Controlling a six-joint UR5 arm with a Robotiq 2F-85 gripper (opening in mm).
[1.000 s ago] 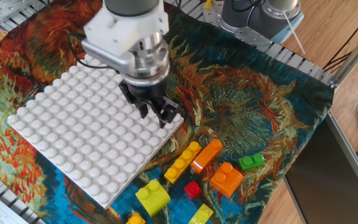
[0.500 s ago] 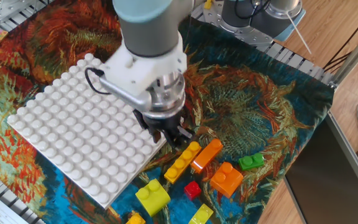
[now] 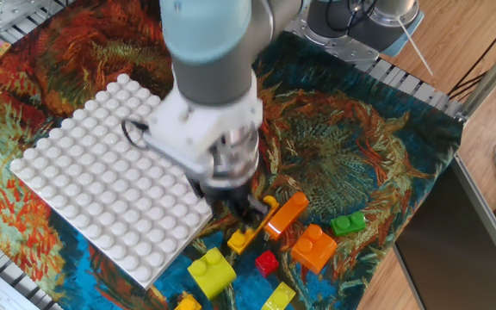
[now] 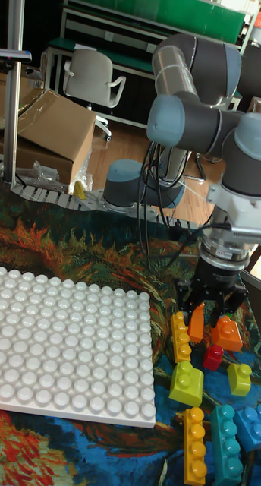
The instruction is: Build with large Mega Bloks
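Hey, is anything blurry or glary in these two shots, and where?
Fixed view: the gripper and arm are motion-smeared, while the white baseplate and bricks stay sharp. Tall fixed view: the gripper is crisper; the lime brick shows glossy highlights, and the background is dim.

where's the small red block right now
In the fixed view the small red block sits on the patterned cloth near the bottom edge, between the lime green block and the orange block, just below the gripper.
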